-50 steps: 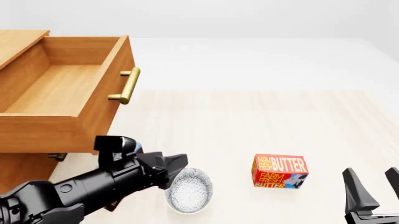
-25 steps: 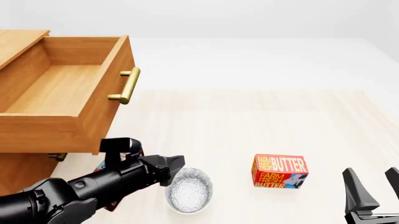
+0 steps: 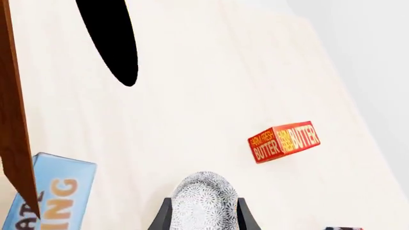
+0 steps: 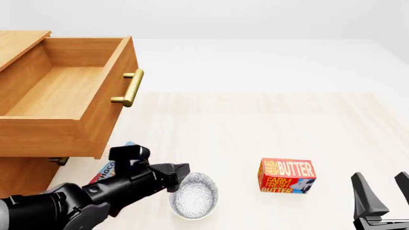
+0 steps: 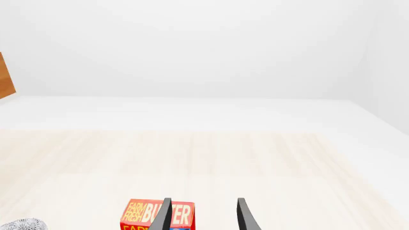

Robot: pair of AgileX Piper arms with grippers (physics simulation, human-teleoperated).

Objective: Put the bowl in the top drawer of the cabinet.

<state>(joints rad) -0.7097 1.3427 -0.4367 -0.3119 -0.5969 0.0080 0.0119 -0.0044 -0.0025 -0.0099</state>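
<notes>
At the far left of the front view stands the cabinet (image 4: 19, 177), light-brown wood, with the top drawer (image 4: 61, 93) pulled out over the counter (image 4: 255, 124). The drawer's floor shows bare wood, and its brass bar handle (image 4: 128, 87) sits on the front panel. Beneath the drawer's front corner, a light-blue box (image 4: 114, 167) with orange lettering lies on the counter, partly hidden by the drawer and the left arm; the left wrist view shows it (image 3: 54, 194) beside the dark edge of the cabinet.

The left arm comes in low from the front view's bottom left, and the left claw (image 4: 181, 175) reaches the far-left rim of the bowl (image 4: 195, 195). In the left wrist view the two fingers (image 3: 160, 218) stand apart with the bowl (image 3: 204, 201) between them; whether they press on its sides cannot be told. The bowl, white with a fine blue-grey pattern, rests on the counter in front of the cabinet, outside the drawer.

To the right of the bowl, clear of it, lies a red butter box (image 4: 287, 176) with yellow lettering. Further right, at the lower edge, the right claw (image 4: 382, 191) points up with its fingers apart and nothing between them; its wrist view looks past the butter box (image 5: 156, 216).
</notes>
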